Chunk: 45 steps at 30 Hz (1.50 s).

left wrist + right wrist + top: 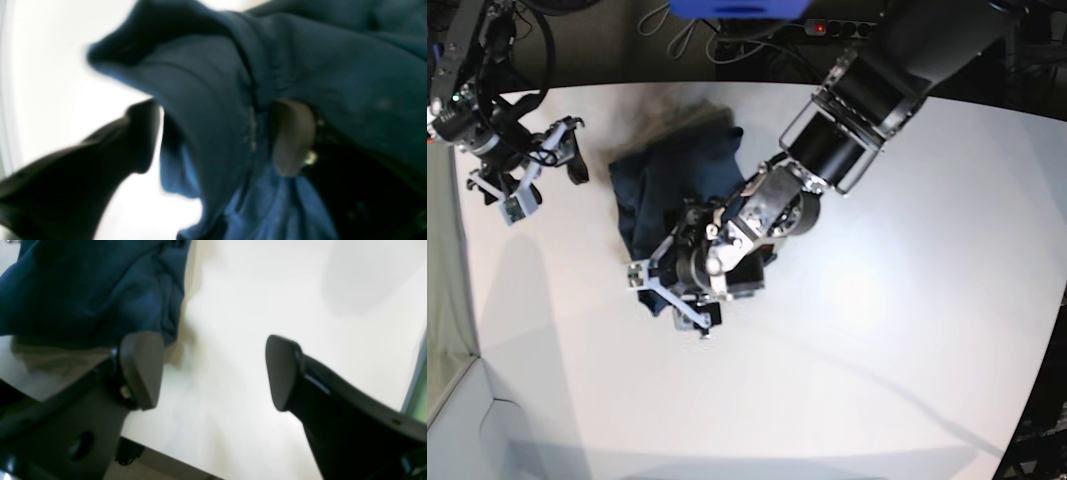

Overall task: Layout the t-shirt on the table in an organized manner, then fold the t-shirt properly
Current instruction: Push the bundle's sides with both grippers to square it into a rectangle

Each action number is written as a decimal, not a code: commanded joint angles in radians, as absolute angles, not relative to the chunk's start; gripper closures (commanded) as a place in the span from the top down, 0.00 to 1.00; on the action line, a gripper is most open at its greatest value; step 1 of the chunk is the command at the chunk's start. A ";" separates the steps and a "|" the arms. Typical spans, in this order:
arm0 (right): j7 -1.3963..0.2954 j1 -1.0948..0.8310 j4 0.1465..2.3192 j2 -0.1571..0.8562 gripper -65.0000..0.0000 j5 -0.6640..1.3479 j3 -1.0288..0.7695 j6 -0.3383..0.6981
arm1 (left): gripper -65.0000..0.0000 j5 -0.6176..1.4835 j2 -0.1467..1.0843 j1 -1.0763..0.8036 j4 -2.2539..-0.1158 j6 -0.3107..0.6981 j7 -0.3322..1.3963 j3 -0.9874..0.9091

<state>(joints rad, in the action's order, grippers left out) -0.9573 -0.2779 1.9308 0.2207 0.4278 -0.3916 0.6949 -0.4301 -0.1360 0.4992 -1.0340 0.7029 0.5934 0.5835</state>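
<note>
In the left wrist view, the t-shirt [300,66] fills most of the frame as a bunched, blurred mass of navy cloth. The left gripper [220,133] has its jaws spread apart, one dark finger [140,133] clear of the fabric on one side and a tan pad [293,136] partly buried in cloth on the other; a thick fold hangs between them. Judged risk: with the jaws apart, the fold may remain draped over the pad and drag when the arm moves, re-crumpling the garment. In the right wrist view, the right gripper [213,373] is wide open and holds nothing; only the bare white table [267,306] lies between its jaws, and a shirt edge sits just beside one pad [141,370]. Judged risk: closing here would catch nothing, or only a stray edge. In the base view, the t-shirt [672,175] lies as a crumpled heap on the table [877,380], not yet laid flat, with the left gripper [677,290] over its near edge and the right gripper [542,165] beside its far side, apart from the cloth. No container appears in any view.
</note>
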 commanded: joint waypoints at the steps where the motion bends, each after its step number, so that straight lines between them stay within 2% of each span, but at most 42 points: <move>1: -0.937 -0.272 1.948 0.231 0.73 0.446 -0.394 0.698 | 0.88 -0.424 -0.150 0.538 -1.059 0.698 0.579 0.578; 3: -0.937 -0.272 1.948 0.228 0.73 0.446 -0.394 0.698 | 0.92 -0.421 -0.148 0.542 -1.106 0.698 0.581 0.536; 7: -0.937 -0.265 1.946 0.205 0.73 0.446 -0.392 0.698 | 0.93 -0.426 -0.148 0.538 -1.213 0.698 0.591 0.360; 11: -0.932 -0.236 1.940 0.193 0.73 0.443 -0.392 0.698 | 0.86 -0.423 -0.113 0.472 -1.345 0.698 0.700 0.205; 14: -0.931 -0.199 1.936 0.185 0.73 0.440 -0.394 0.698 | 0.74 -0.421 -0.079 0.386 -1.445 0.698 0.786 0.142; 19: -0.929 -0.150 1.886 0.183 0.72 0.440 -0.394 0.698 | 0.38 -0.423 -0.050 0.220 -1.532 0.698 0.842 0.048; 21: -0.929 -0.130 1.837 0.183 0.69 0.440 -0.394 0.698 | 0.25 -0.421 -0.050 0.168 -1.537 0.698 0.840 0.015; 24: -0.928 -0.122 1.770 0.183 0.57 0.440 -0.394 0.698 | 0.14 -0.421 -0.053 0.131 -1.532 0.698 0.840 -0.008; 28: -0.926 -0.090 1.679 0.183 0.28 0.440 -0.392 0.698 | 0.00 -0.426 -0.084 0.113 -1.495 0.698 0.837 -0.038; 32: -0.926 -0.064 1.600 0.185 0.02 0.440 -0.390 0.698 | 0.00 -0.421 -0.119 0.125 -1.397 0.698 0.831 -0.090; 33: -0.926 -0.064 1.589 0.185 0.00 0.440 -0.390 0.698 | 0.00 -0.421 -0.128 0.139 -1.380 0.698 0.825 -0.099; 45: -0.926 -0.101 1.590 0.166 0.00 0.441 -0.105 0.698 | 0.00 -0.418 -0.157 0.205 -1.225 0.698 0.719 -0.130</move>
<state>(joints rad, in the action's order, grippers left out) -0.9417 -0.1112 1.5723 0.1608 0.4271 -0.1001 0.6945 -0.3962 -0.1528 0.1982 -1.2285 0.6922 0.6895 -0.1303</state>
